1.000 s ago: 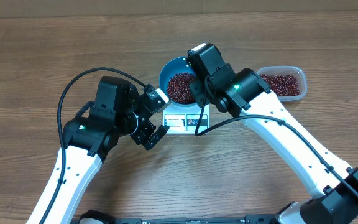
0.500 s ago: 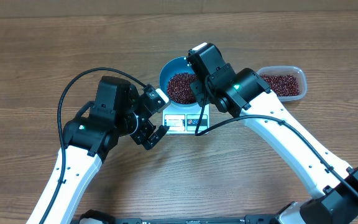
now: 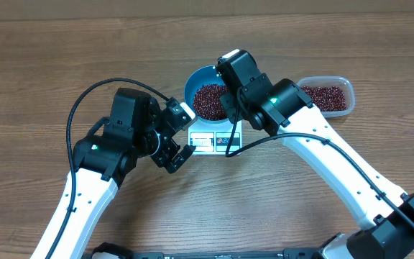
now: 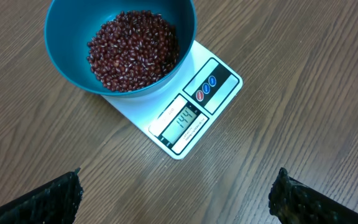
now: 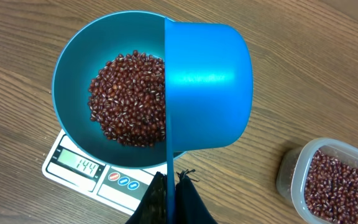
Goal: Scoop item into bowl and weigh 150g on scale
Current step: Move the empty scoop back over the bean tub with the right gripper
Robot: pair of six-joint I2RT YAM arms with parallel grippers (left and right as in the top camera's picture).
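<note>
Teal bowl [image 4: 67,34] holding red-brown beans [image 4: 132,50] sat on the scale [image 4: 188,109], right gripper [image 5: 171,186] clamped on the handle of a blue scoop [image 5: 207,93] above the scale, left gripper [image 4: 176,196] spread wide, empty, before the scale's front.

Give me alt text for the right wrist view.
A blue scoop, held by its handle in the right gripper, is turned on its side over a teal bowl of red-brown beans on a white scale showing 144. A clear tub of beans sits lower right.

The wooden table [image 3: 49,57] bears the white scale [image 4: 191,118] and a clear plastic tub [image 5: 286,174].
</note>
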